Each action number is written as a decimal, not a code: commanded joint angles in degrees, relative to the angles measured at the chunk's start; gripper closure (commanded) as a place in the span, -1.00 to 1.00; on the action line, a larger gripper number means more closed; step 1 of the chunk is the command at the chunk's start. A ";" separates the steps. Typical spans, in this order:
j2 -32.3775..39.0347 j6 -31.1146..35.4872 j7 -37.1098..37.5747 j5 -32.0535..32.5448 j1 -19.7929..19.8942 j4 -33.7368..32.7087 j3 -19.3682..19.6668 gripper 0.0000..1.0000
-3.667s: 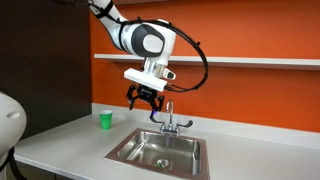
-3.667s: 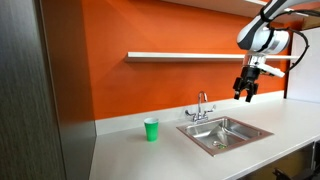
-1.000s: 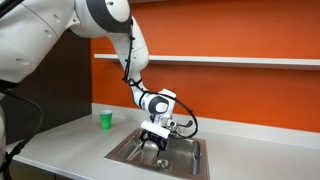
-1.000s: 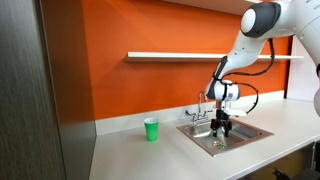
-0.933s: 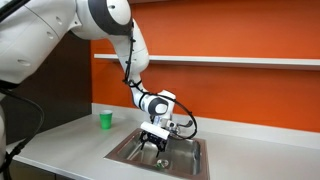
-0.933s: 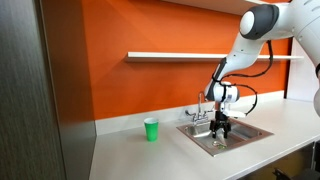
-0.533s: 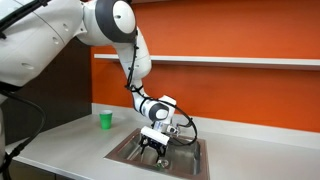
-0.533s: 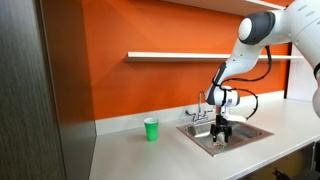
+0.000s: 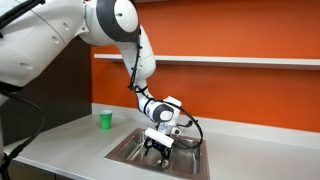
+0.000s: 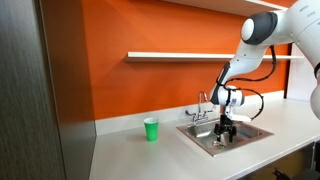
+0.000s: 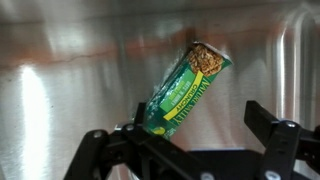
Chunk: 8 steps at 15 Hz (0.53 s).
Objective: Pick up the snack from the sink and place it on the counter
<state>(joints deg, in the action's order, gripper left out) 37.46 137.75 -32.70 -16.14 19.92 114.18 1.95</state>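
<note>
The snack (image 11: pixel 184 90) is a green bar packet with a brown end, lying tilted on the steel floor of the sink (image 11: pixel 70 60). In the wrist view my gripper (image 11: pixel 195 125) is open just above it; the left finger overlaps the packet's lower end and the right finger (image 11: pixel 268 125) stands clear of it. In both exterior views the gripper (image 9: pixel 158 149) (image 10: pixel 228 136) reaches down inside the sink basin (image 9: pixel 132 153) (image 10: pixel 252 129), which is set in the light counter (image 9: pixel 70 142) (image 10: pixel 150 155). The snack is hidden in both exterior views.
A chrome faucet (image 9: pixel 183 126) (image 10: pixel 201 106) stands at the basin's back edge. A bright green cup (image 9: pixel 105 119) (image 10: pixel 151 129) stands on the counter beside the sink. A white wall shelf (image 9: pixel 240 62) (image 10: pixel 180 56) runs along the orange wall above.
The arm has come down from above the faucet into the basin. Over the last second the gripper has sunk slightly lower and shifted a little inside the sink.
</note>
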 commanded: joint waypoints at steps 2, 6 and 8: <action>-0.08 -0.04 0.84 0.07 1.57 -0.45 -1.63 -1.00; -0.09 -0.23 0.92 0.04 1.56 -0.47 -1.73 -1.00; -0.09 -0.29 1.00 0.12 1.50 -0.47 -1.71 -1.00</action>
<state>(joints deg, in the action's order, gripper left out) 37.49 137.75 -32.69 -16.14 19.92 114.18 1.68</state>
